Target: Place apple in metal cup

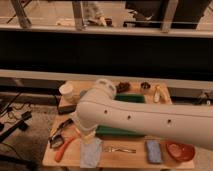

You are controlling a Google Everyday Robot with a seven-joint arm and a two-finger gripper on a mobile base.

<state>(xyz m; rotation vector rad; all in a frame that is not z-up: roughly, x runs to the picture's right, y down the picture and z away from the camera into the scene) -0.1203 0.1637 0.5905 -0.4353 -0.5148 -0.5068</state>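
Note:
My gripper (85, 133) hangs from the big white arm (145, 117) over the left part of the wooden table (131, 160), just left of the green tray (131, 98). Its jaws look open, with nothing visibly held. The apple is hidden behind the gripper and wrist. The metal cup (145, 86), small, dark and shiny, stands at the table's back right, far from the gripper.
A white cup (66, 90) stands at the back left. An orange carrot-like item (65, 148), a black tool (60, 133) and a grey-blue cloth (91, 153) lie front left. A fork (119, 149), a blue sponge (153, 150) and a red bowl (180, 150) lie along the front.

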